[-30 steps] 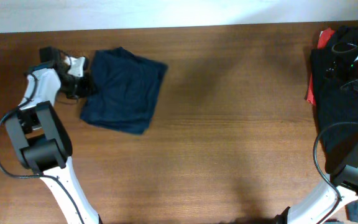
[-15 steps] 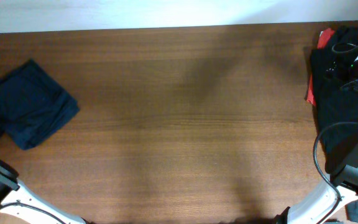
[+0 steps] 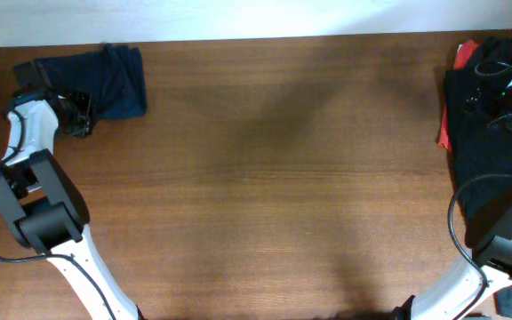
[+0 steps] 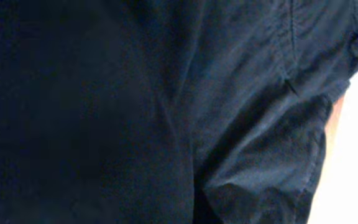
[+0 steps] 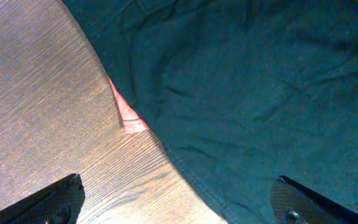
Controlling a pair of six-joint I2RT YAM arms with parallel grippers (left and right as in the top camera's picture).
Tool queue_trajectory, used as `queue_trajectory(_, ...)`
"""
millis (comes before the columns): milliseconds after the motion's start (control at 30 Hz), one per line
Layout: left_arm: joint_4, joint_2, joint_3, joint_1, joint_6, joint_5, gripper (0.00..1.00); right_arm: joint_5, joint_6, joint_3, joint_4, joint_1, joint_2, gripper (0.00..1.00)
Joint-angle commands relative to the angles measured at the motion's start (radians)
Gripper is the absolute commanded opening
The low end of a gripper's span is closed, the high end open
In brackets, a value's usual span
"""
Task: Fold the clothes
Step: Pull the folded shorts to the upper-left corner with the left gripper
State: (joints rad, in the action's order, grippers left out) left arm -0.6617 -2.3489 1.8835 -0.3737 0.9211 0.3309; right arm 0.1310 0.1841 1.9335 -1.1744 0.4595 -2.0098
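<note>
The navy-blue shorts (image 3: 105,76) lie bunched at the table's far left corner. My left gripper (image 3: 76,116) sits at their lower left edge. Navy cloth (image 4: 166,112) fills the left wrist view and hides the fingers, and the shorts have travelled with the gripper. A pile of black garments (image 3: 483,151) lies at the right edge, with a red piece (image 3: 465,53) showing from under it. My right gripper (image 3: 485,89) hovers over this pile. In the right wrist view it is open (image 5: 179,205), with its fingertips (image 5: 58,199) wide apart over the dark cloth's hem (image 5: 241,93) and a red sliver (image 5: 130,119).
The brown wooden table (image 3: 283,178) spans the view, with its far edge against a white wall (image 3: 238,18). My left arm (image 3: 34,196) rises along the left side. My right arm (image 3: 505,231) rises along the right edge.
The navy shorts have moved from left of centre to the far left, then up to the far left corner, with my left gripper. The right arm and the black pile have not moved.
</note>
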Motion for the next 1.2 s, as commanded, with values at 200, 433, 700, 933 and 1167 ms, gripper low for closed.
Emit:
queue_trajectory(200,-0.12,-0.008,0.017,-0.155,0.024,-0.163,0.01,0.009,0.008,0.01,0.0,-0.001,0.007,0.99)
queue_trajectory(433,-0.021,-0.01,0.017,-0.161,-0.039,-0.156,0.01,0.009,0.008,0.01,0.0,-0.001,0.007,0.99)
queue_trajectory(700,0.041,-0.11,0.017,-0.169,-0.462,-0.008,0.01,0.009,0.008,0.01,0.0,-0.001,0.007,0.99)
queue_trajectory(933,0.016,-0.143,0.019,-0.208,-0.691,-0.012,0.01,0.009,0.008,0.01,0.0,-0.001,0.007,0.99)
queue_trajectory(1167,0.04,-0.143,0.019,-0.217,-0.814,0.048,0.05,0.009,0.008,0.01,0.0,-0.001,0.007,0.99)
